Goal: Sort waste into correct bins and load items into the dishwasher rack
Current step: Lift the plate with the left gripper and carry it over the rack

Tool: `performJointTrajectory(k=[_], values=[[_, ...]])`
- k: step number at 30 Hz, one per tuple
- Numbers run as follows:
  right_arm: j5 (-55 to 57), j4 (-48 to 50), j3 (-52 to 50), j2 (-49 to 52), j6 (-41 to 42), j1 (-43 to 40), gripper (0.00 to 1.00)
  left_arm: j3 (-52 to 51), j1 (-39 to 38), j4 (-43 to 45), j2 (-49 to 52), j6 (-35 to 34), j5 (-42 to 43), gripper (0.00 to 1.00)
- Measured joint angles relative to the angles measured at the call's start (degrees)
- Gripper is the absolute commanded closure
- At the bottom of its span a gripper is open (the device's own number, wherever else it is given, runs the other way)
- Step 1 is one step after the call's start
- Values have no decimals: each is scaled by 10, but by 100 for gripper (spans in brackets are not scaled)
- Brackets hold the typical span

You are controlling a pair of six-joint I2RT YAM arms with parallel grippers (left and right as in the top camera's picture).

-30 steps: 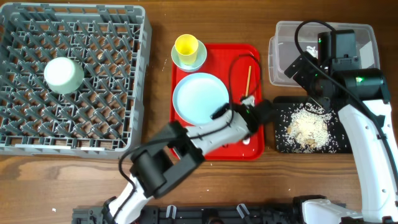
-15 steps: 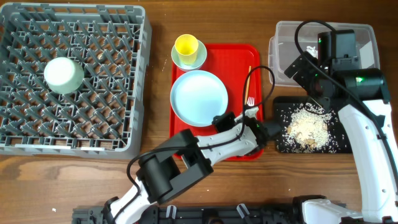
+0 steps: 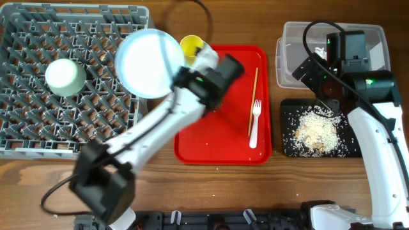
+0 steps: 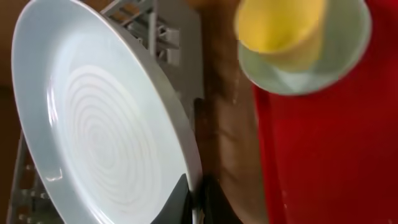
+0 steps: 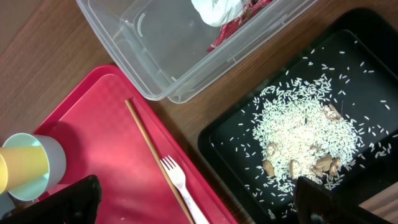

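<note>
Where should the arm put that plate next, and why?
Probably left and down between free pegs of the rack, since the left claw pinches the plate by its rim, raised over the rack's right edge, not yet slotted in.

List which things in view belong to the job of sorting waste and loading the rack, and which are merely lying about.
Belong to the job:
plate, held in the left claw; rack; bowl in the rack; yellow cup; bowl under the cup; fork; chopstick; wrapper; rice scraps; clear tub; black tray.

Lying about:
red tray; table.
</note>
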Motion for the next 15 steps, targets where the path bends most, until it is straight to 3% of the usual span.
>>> performJointTrajectory(k=[15], values=[[0, 0, 0, 0, 0, 0, 0, 0, 182, 125, -19, 83, 205, 96]])
